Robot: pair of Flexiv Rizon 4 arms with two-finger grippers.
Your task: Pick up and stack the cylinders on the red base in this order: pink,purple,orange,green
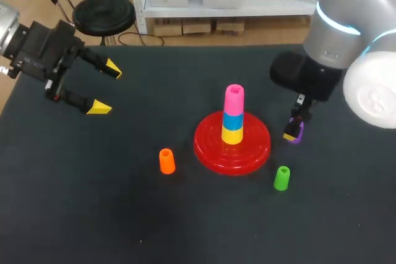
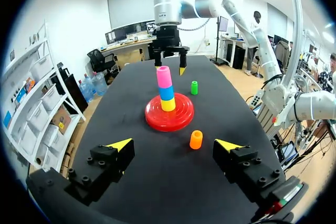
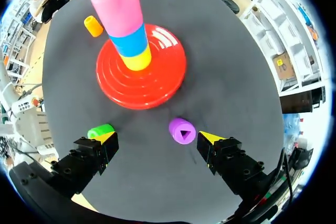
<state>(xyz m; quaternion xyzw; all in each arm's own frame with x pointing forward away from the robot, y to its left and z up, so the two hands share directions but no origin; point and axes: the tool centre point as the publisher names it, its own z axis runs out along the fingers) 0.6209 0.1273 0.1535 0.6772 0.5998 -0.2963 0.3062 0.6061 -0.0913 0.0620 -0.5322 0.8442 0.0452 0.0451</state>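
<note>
**Right tool open over purple cylinder; left tool open and empty**

The red base [image 1: 204, 143] stands mid-tabletop [image 1: 93, 202]. It carries an upright stack: a yellow cylinder [image 1: 232, 134] lowest, a blue cylinder [image 1: 233, 120] above it, and the pink cylinder [image 1: 234, 99] on top. The purple cylinder [image 3: 182, 130] stands upright on the tabletop just beside the base. It is between the spread fingers of the right tool [image 3: 157, 137], nearer one finger and gripped by neither. The green cylinder [image 1: 281, 178] stands near the base, by that tool's other finger. The orange cylinder [image 1: 166, 161] stands on the base's opposite side, apart from it. The left tool [image 2: 174, 145] hangs well apart from all of these, fingers wide, holding nothing.
</note>
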